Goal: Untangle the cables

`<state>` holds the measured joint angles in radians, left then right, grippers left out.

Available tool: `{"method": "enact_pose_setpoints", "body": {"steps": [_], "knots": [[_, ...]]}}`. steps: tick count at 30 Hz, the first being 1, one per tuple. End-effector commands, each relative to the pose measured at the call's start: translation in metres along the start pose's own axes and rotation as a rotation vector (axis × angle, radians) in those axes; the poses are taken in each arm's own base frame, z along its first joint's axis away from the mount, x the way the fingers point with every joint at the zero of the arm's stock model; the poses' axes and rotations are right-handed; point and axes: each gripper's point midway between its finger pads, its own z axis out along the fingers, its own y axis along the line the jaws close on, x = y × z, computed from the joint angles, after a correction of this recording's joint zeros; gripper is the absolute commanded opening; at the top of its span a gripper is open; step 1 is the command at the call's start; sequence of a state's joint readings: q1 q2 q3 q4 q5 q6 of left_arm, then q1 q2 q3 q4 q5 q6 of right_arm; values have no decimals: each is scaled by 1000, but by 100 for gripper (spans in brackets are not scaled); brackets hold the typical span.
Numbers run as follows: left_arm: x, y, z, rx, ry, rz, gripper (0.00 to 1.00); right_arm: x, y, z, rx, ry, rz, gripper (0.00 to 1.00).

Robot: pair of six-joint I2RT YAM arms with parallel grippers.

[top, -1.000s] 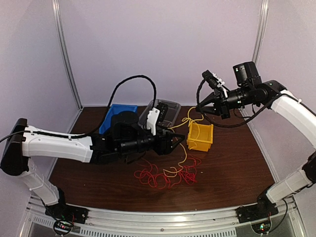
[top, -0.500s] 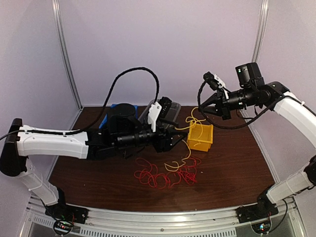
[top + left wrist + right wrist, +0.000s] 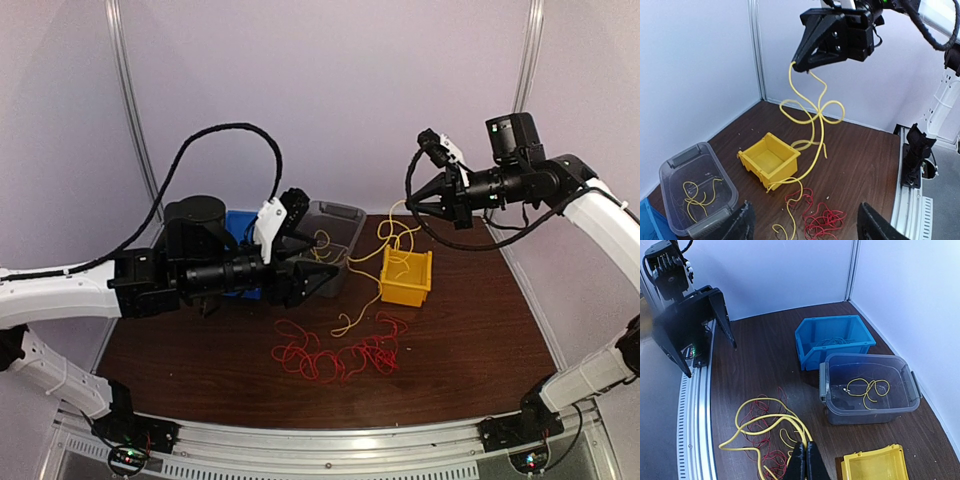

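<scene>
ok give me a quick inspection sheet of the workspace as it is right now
surface: dark wooden table, carrying cables and bins
job's things: red cables heaped loose on the table; long yellow cable hangs from the right tool, past the yellow bin down to the red heap; short yellow cable in the grey tub; thin wires in the blue bin
clutter: nothing seen beyond the three bins
grippers: left tool open, empty; right tool shut on the long yellow cable
cables: thick black cable loops above the left arm
surroundings: white walls, metal posts, rail at the near edge
</scene>
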<state>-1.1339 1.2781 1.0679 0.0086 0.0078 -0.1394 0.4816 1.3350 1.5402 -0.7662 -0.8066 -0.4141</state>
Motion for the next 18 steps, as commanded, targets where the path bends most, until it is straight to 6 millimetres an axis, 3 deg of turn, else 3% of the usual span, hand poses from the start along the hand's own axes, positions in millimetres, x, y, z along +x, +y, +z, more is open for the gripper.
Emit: {"method": "enact_pose_setpoints", "body": {"steps": [1, 4, 7, 10, 15, 18], "knots": [[-39, 15, 6, -92, -172, 105, 70, -3, 1, -2, 0, -12, 10, 0], [-43, -1, 36, -3, -129, 211, 69, -4, 2, -2, -7, -16, 19, 0], [-16, -6, 75, 40, -4, 246, 68, -7, 4, -3, -20, -29, 25, 0], [9, -2, 98, 25, 59, 254, 62, -13, 6, -6, -27, -43, 22, 0], [21, 11, 105, -43, 75, 249, 43, -27, 2, -17, 7, -83, 11, 0], [19, 5, 96, -16, 23, 235, 23, -33, -12, -29, 33, -130, 38, 0]]}}
